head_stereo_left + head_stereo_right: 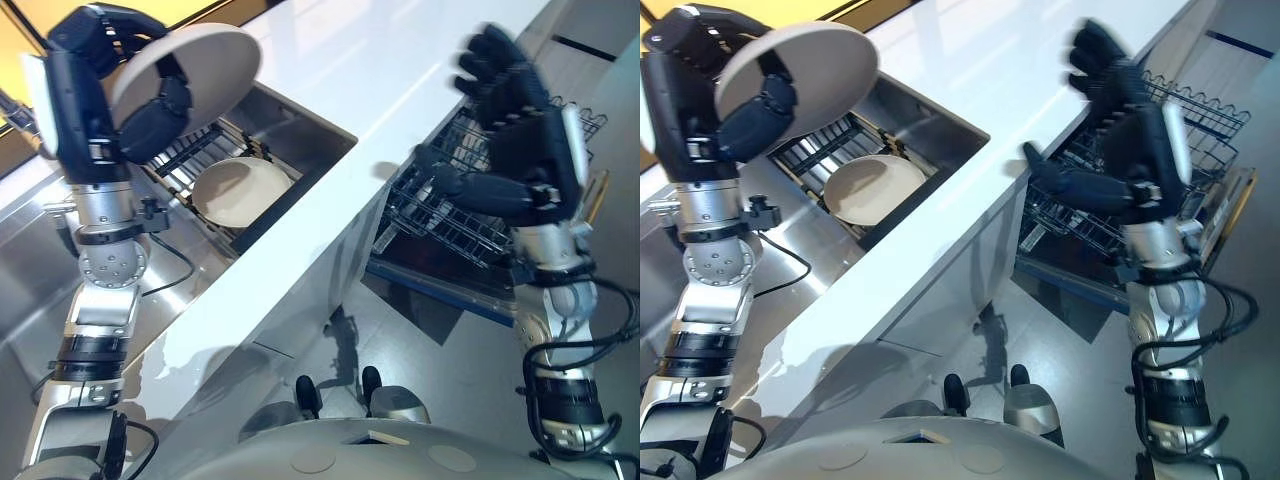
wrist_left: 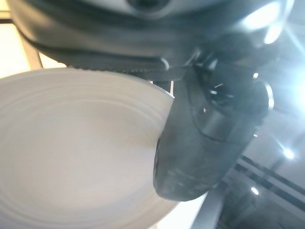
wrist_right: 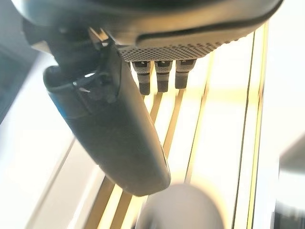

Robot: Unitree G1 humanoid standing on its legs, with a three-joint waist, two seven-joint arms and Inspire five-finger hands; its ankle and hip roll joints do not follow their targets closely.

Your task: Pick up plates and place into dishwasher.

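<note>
left eye view is showing the left hand [image 1: 150,115] lifted above the sink [image 1: 300,125], its fingers and thumb curling round the rim of a pale plate [image 1: 195,65] that is tilting in the air. a second plate [image 1: 240,190] is lying in the rack inside the sink. the right hand [image 1: 515,130] is hovering with fingers spread and holding nothing, over the dishwasher rack [image 1: 450,215] beside the white counter [image 1: 400,70].

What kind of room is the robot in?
Most likely a kitchen. There is a metal sink set in a white counter, and an open dishwasher rack beside it. The left hand holds a plate.
</note>
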